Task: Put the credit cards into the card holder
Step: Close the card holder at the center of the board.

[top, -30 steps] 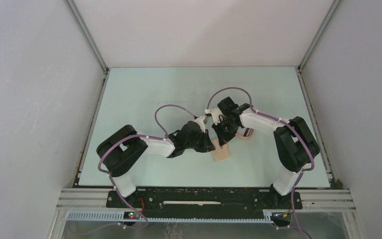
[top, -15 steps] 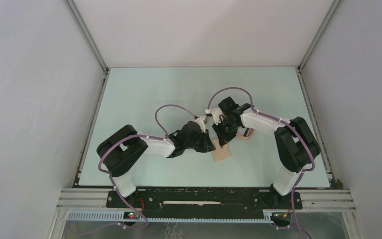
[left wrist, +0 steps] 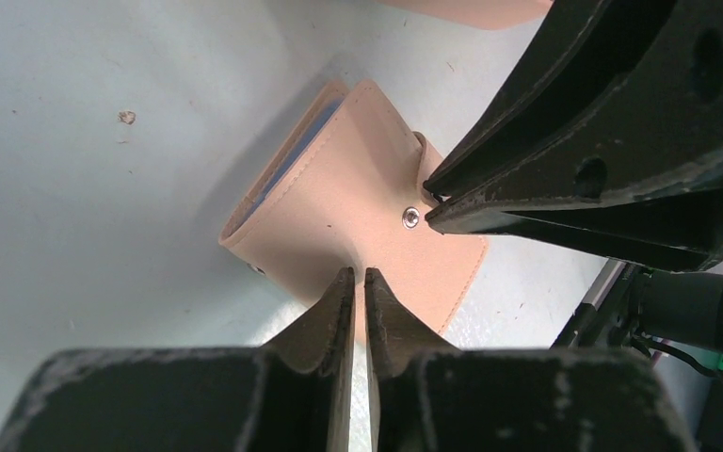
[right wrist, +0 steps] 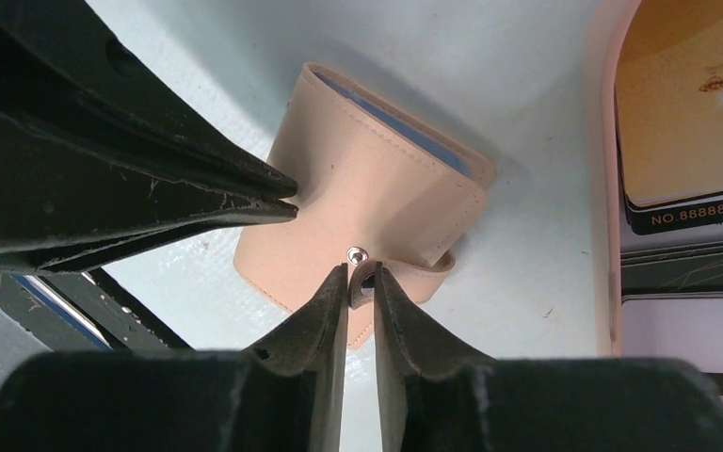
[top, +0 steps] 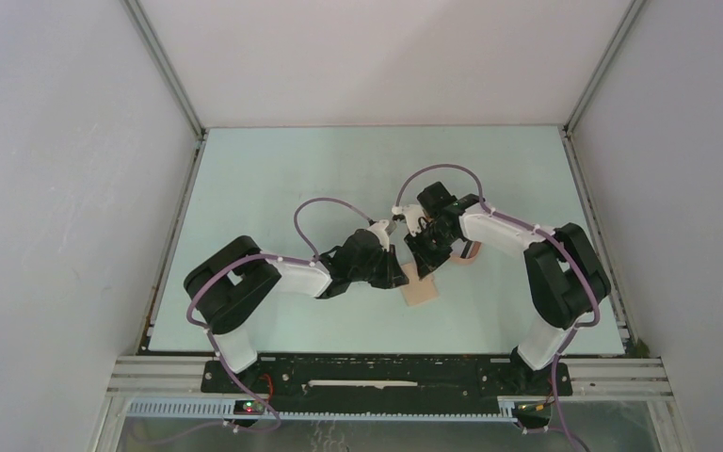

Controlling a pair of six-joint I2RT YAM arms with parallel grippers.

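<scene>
Tan leather-look bifold card holder (left wrist: 339, 198) lies folded on the pale greenish table (left wrist: 75, 188), near its middle between the two arms. It sits just beside the peach oval shallow tray (right wrist: 607, 188), on the tray's left. Thin blue credit card (left wrist: 292, 160) shows as an edge inside the fold at the holder's open end. Left claw (left wrist: 359, 278) is shut, its tips pressing on the holder's face near one edge, and the leather puckers where the tips press. Right claw (right wrist: 361, 273) comes in from the opposite side, jaws a narrow slit apart with the holder's little snap tab (right wrist: 414, 268) between them. Cannot tell whether they press the tab or sit loose around it. Round silver snap stud (left wrist: 412, 217) on the holder's outer face is just beside the right claw's tips. The two claws point toward each other across the holder, close but apart. In the tray, an orange-yellow credit card (right wrist: 687, 94) lies above a dark strip printed with a number. Below that are a grey credit card (right wrist: 687, 268) and a white credit card (right wrist: 687, 330), all overlapping. In the top view the claws hide only the upper part of the holder and most of it shows.
</scene>
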